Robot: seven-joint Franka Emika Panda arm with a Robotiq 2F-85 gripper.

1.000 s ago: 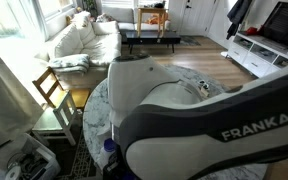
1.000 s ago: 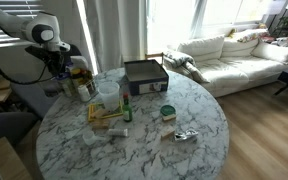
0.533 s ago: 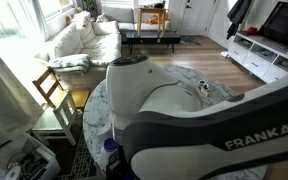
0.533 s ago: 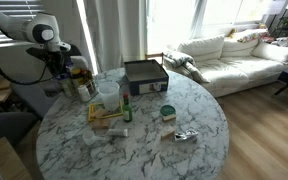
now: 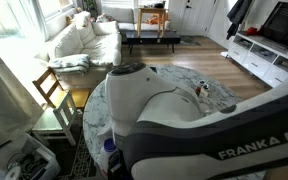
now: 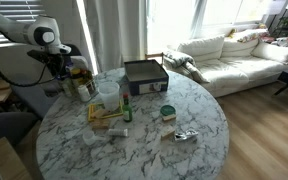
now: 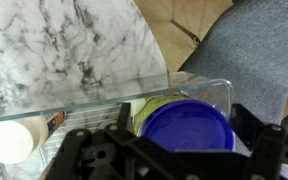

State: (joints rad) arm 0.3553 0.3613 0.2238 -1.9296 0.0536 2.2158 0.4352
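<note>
In the wrist view a jar with a round blue lid [image 7: 187, 135] and a yellow-green label stands inside a clear plastic bin [image 7: 184, 85] at the edge of the marble table [image 7: 74, 45]. My gripper [image 7: 179, 152] is open, with its black fingers [image 7: 272, 145] on either side of the lid and not touching it. In an exterior view the gripper [image 6: 60, 68] hangs over a cluster of jars [image 6: 79, 80] at the table's far left edge. In the close exterior view the arm [image 5: 184, 120] fills the picture and hides the gripper.
A white-capped bottle [image 7: 9, 140] lies in the bin beside the jar. On the table are a black box [image 6: 144, 73], a small green bottle [image 6: 126, 110], a green-lidded tin [image 6: 167, 112] and a foil wrapper [image 6: 186, 135]. A grey seat [image 7: 254, 50] sits below the table edge.
The arm's big white link has shifted slightly across the close exterior view. The gripper stays open over the jars.
</note>
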